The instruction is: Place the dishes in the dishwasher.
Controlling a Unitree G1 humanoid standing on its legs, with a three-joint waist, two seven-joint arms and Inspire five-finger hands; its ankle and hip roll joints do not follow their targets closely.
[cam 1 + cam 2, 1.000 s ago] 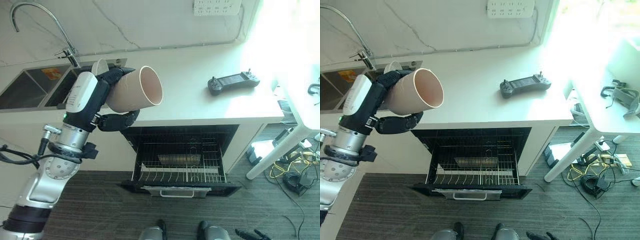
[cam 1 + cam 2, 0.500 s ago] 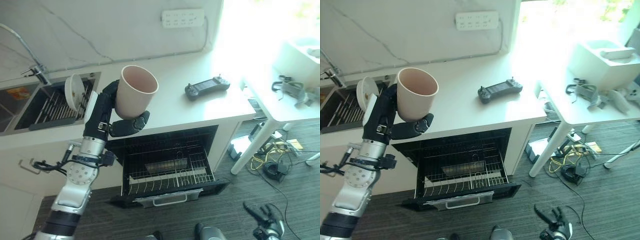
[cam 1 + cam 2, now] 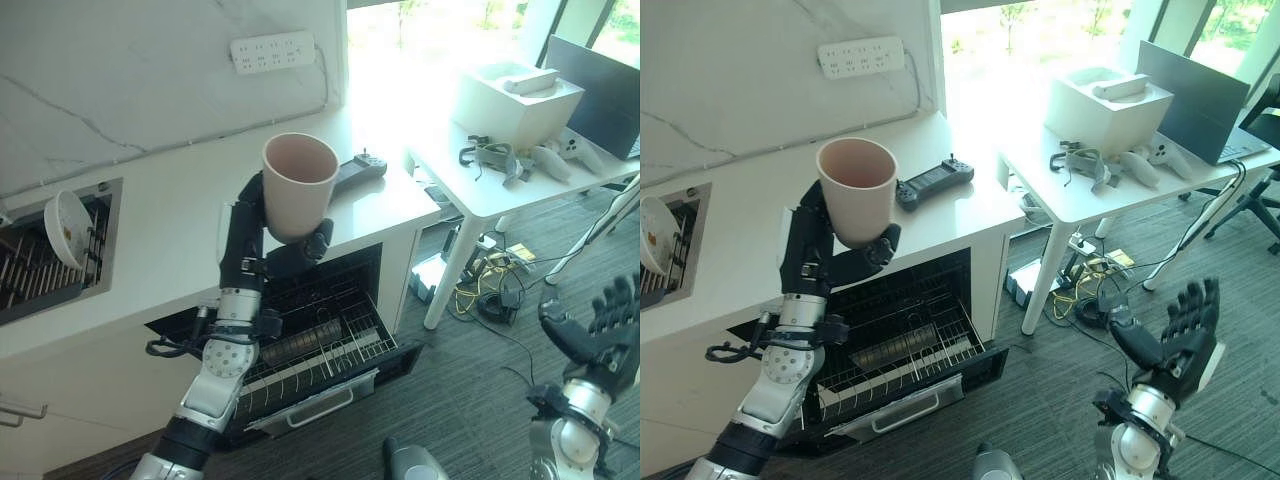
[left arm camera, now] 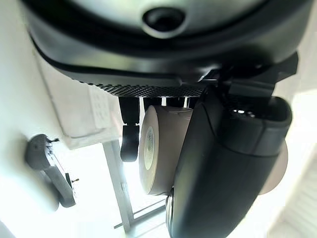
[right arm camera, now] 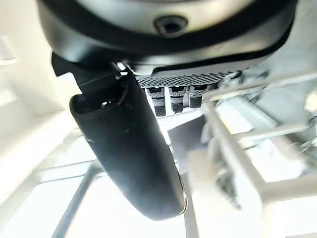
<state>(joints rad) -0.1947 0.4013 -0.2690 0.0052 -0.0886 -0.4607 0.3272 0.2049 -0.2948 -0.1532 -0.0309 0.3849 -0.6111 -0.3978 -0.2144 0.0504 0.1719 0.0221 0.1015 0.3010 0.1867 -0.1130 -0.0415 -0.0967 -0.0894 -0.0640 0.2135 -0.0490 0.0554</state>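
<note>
"Where was the cup?"

"The pink cup [image 3: 298, 196] stood upright in the left robot hand [image 3: 262, 245], fingers and thumb curled round it, held up above the white surface [image 3: 170, 240] and the open dishwasher [image 3: 310, 350]."

"And the other one?"

"The right robot hand [image 3: 1180, 335] was raised over the floor, fingers spread and holding nothing. A bowl [image 3: 68, 228] leaned in the sink rack."
</note>
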